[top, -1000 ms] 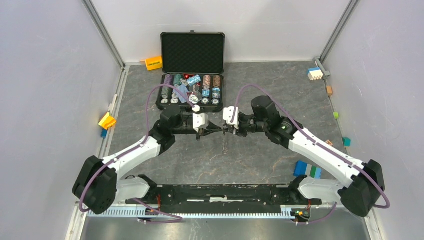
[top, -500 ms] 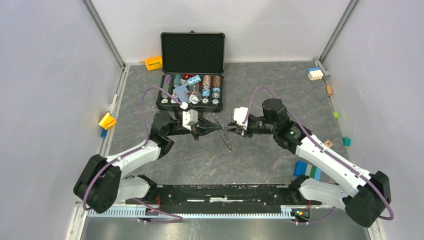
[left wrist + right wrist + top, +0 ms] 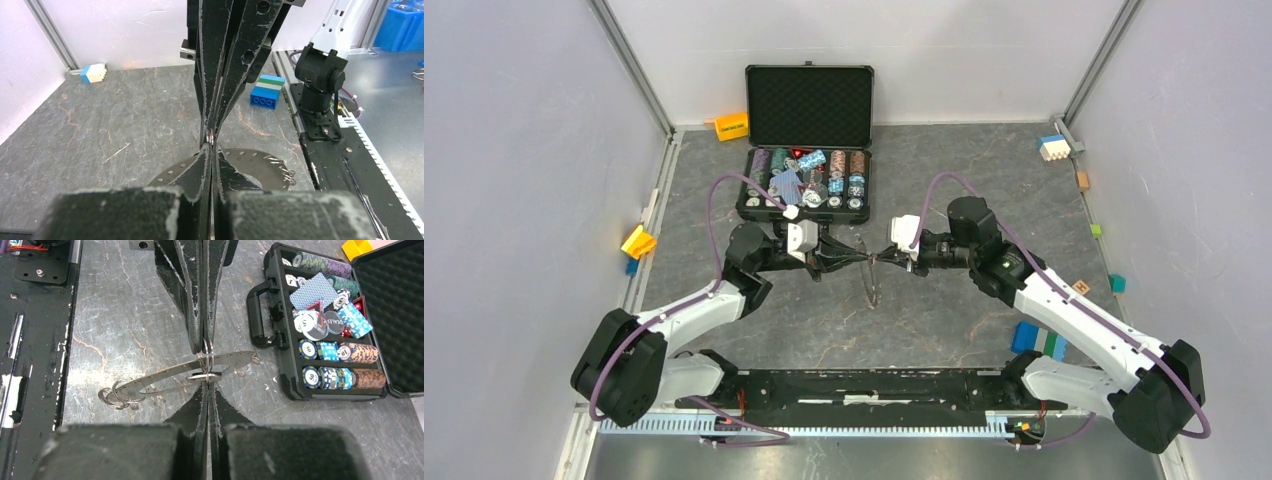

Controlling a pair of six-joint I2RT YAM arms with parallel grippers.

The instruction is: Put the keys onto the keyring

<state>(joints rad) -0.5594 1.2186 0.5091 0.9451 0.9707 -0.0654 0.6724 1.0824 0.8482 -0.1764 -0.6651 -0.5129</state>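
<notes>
The keyring [image 3: 165, 379], a flat grey toothed ring, hangs tilted above the table between both grippers, which meet tip to tip. In the top view it shows edge-on [image 3: 870, 283]. My left gripper [image 3: 210, 147] is shut on a small silver round key [image 3: 207, 354] that loops the keyring's rim. Coming from the opposite side, my right gripper [image 3: 207, 385] is shut on the keyring's near edge. Several more small round keys [image 3: 117, 392] hang at the keyring's far end. The pinched spot itself is hidden by the fingertips.
An open black case [image 3: 809, 105] of poker chips stands just behind the grippers, its handle [image 3: 256, 320] facing them. A blue, green and white block stack [image 3: 1039, 340] lies near the right arm. Small blocks [image 3: 1053, 148] and yellow pieces [image 3: 638, 241] line the walls.
The right gripper has closed its jaws. Both wrists have shifted slightly apart, the left wrist has rolled, and the hanging keyring has swung a little.
</notes>
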